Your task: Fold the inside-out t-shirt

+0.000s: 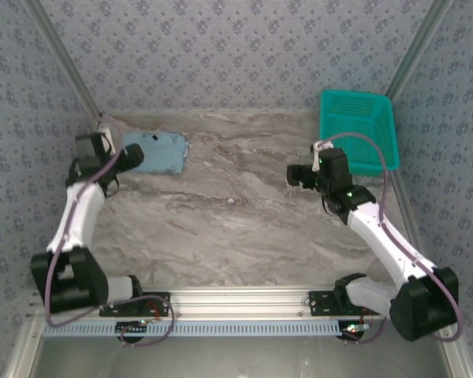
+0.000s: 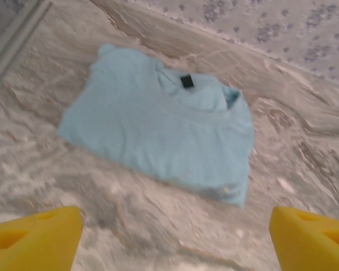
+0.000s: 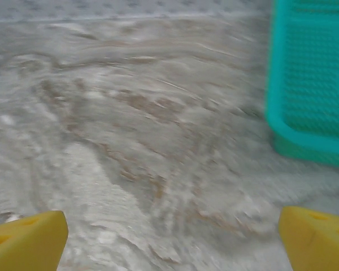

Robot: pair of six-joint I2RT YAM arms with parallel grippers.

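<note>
The inside-out t-shirt (image 1: 159,153) lies folded into a small light-blue rectangle at the table's far left; in the left wrist view the t-shirt (image 2: 164,135) shows its dark neck tag on top. My left gripper (image 1: 134,157) hovers at the shirt's left edge, and in its own view the left gripper (image 2: 175,237) stands open, apart from the cloth, with bare table between its yellow fingers (image 2: 37,240). Over the right half of the table my right gripper (image 1: 294,175) is also open; in its wrist view the right gripper (image 3: 172,240) has only marble between the fingers (image 3: 28,243).
A teal plastic mesh basket (image 1: 357,130) stands at the far right corner, close beside the right arm; its wall (image 3: 308,84) rises at the right of the right wrist view. Patterned walls enclose the marble table (image 1: 236,228) on three sides.
</note>
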